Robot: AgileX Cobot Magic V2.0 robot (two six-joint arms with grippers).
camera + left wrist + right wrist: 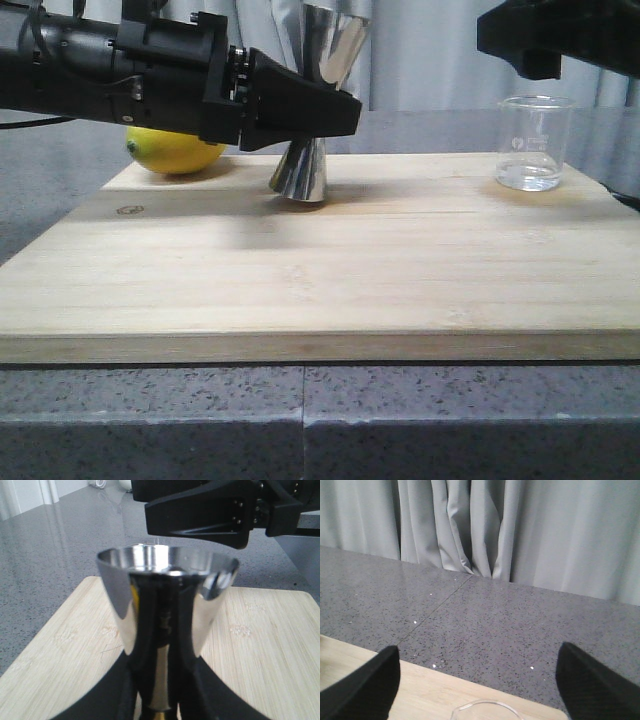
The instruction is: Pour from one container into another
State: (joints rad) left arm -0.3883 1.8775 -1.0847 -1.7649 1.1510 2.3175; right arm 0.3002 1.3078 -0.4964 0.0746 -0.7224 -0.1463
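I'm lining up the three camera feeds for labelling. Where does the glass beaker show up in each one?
Front view: the glass beaker stands upright at the far right of the wooden board, below the right gripper.
Left wrist view: not in it; the steel jigger fills the picture.
Right wrist view: only its rim shows, at the bottom edge between the open jaws.
Shared landmark: the wooden board, seen in all three views.
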